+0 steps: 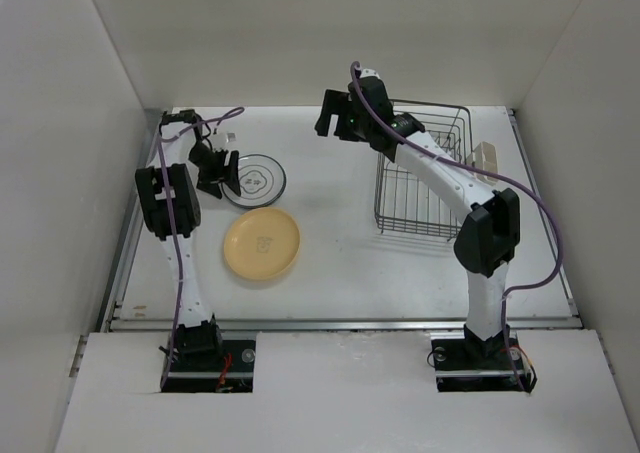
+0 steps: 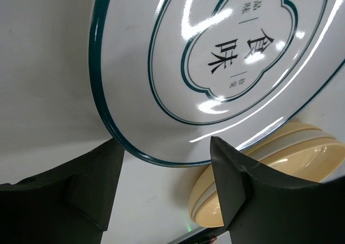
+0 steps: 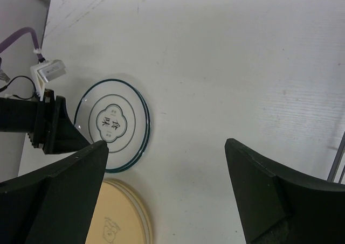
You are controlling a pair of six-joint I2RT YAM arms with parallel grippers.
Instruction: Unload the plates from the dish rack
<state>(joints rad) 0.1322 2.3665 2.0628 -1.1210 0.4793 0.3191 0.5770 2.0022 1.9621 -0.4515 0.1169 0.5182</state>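
A white plate with a dark rim and centre motif lies flat on the table at the back left; it fills the left wrist view and shows in the right wrist view. A stack of pale yellow plates lies just in front of it. My left gripper is open at the white plate's left rim, fingers apart and holding nothing. My right gripper is open and empty, raised left of the dish rack. I see no plates in the rack.
A small beige holder is clipped to the rack's right side. A rack wire shows at the right wrist view's edge. White walls enclose the table on the left, back and right. My left arm stands left of the plates.
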